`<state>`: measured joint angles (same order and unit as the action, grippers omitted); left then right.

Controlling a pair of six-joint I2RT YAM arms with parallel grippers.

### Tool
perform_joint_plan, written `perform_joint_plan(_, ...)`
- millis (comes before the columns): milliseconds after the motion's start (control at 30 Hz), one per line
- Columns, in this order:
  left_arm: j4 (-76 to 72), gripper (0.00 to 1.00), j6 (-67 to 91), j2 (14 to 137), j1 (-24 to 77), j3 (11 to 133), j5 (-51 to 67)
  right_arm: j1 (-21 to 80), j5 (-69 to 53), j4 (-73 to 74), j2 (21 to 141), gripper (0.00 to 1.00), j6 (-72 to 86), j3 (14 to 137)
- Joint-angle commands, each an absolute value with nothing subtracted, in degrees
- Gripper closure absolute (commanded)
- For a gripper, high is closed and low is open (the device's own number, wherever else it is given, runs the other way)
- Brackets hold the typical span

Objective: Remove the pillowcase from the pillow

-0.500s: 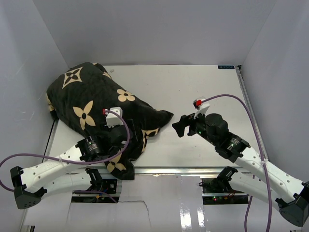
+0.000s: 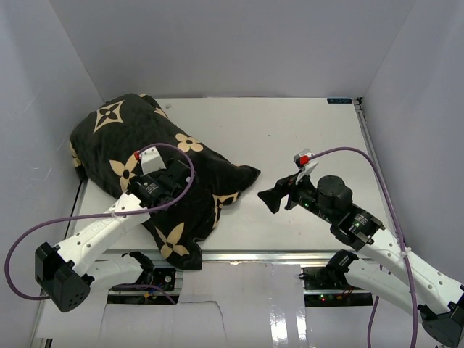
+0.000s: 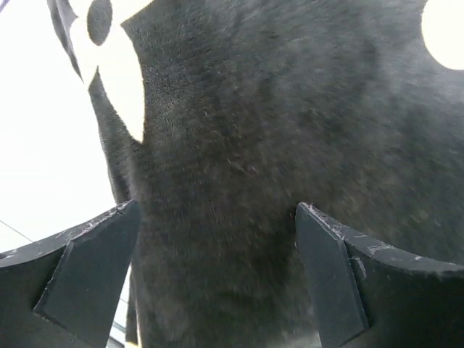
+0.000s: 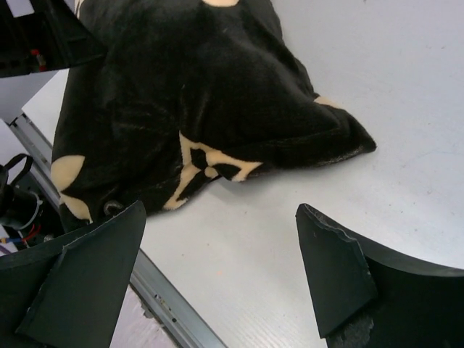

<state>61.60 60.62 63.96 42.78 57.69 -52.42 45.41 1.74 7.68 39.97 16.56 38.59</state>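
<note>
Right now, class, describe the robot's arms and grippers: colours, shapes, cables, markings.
Both the left arm and right arm have white rounded links with black joints. A purple cable loops along each. The left gripper and right gripper have black wedge-shaped fingers with scuffed edges. A red-tipped white block sits near each wrist.

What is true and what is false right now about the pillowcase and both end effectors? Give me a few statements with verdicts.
1. The black, flower-printed soft fabric pillowcase hides the pillow completely in the top view. True.
2. The right end effector is shut on the pillowcase's pointed corner. False: it is open, over the bare white table, apart from the fabric.
3. The left end effector is open with black fabric filling its view. True.
4. The pillowcase lies wholly on the table. False: its near end droops over the table's near edge.
</note>
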Motion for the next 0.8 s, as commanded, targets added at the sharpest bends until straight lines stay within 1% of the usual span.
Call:
perform_joint_plan(0,48.9,0.02,52.1,61.6,39.4,54.0,-43.7,45.5,-2.1,6.2,38.8,0.1,17.3,37.1)
perform_joint_plan(33,45.7,0.02,48.6,61.5,37.9,52.6,-41.5,45.5,-2.5,5.6,38.4,0.1,17.3,36.7)
perform_joint_plan(67,40.6,0.02,47.4,62.2,37.1,50.3,-37.9,45.5,-2.6,5.5,38.2,0.1,17.3,36.0)
perform_joint_plan(100,38.7,0.02,46.6,63.1,36.2,49.5,-36.6,45.5,-2.7,5.3,38.2,0.1,17.3,35.7)
perform_joint_plan(133,36.8,0.06,45.7,64.2,35.3,49.0,-35.3,45.5,-2.9,5.4,38.2,0.1,17.5,35.4)
perform_joint_plan(167,33.4,0.14,43.8,66.7,35.2,48.9,-34.3,45.5,-2.9,6.0,38.4,0.1,17.5,35.2)
perform_joint_plan(200,31.7,0.37,42.7,67.7,35.2,49.0,-31.6,45.5,-2.7,6.4,38.6,0.1,17.5,35.3)
perform_joint_plan(267,25.7,0.57,39.5,69.0,35.2,49.7,-28.2,45.5,-1.7,8.1,39.1,0.1,17.4,35.6)
perform_joint_plan(300,23.3,0.69,38.2,69.3,35.3,50.1,-25.9,45.5,-1.5,8.6,39.3,0.1,17.5,36.0)
perform_joint_plan(333,20.6,0.74,37.1,69.2,35.4,50.5,-20.1,45.5,-1.1,9.1,39.3,0.1,17.5,36.3)
perform_joint_plan(367,15.5,0.78,35.6,69.2,35.5,51.1,-16.9,45.5,-0.9,9.7,39.3,0.1,17.6,36.4)
perform_joint_plan(400,13.6,0.85,35.4,70.2,35.7,53.2,-10.7,45.5,-0.5,9.8,38.7,0.1,17.8,36.4)
perform_joint_plan(433,11.8,0.88,35.4,71.4,35.9,54.7,-8.1,45.5,-0.2,9.9,38.2,0.1,18.1,36.2)
perform_joint_plan(467,10.0,0.92,35.7,73.1,36.3,59.0,-6.0,45.5,-0.2,9.7,37.7,0.1,18.6,35.9)
perform_joint_plan(533,9.8,1.0,35.5,80.4,38.2,64.4,-2.7,45.5,2.3,9.3,36.0,0.1,19.2,35.3)
perform_joint_plan(567,10.2,1.0,35.2,83.0,38.9,67.2,-2.3,45.5,2.3,9.0,35.3,0.1,19.3,35.0)
perform_joint_plan(600,11.2,1.0,35.2,85.8,40.2,73.1,-2.1,45.5,2.1,8.2,33.8,0.1,19.4,34.3)
perform_joint_plan(633,12.6,1.0,35.2,90.7,40.7,75.9,-1.6,45.6,2.0,7.8,33.1,0.1,19.6,33.9)
perform_joint_plan(733,16.1,1.0,34.3,95.5,42.5,83.3,-2.7,45.5,3.7,7.3,31.2,0.1,20.1,32.9)
perform_joint_plan(767,17.0,0.96,34.1,95.7,43.2,84.1,-4.0,45.5,4.2,7.2,31.0,0.1,20.1,32.7)
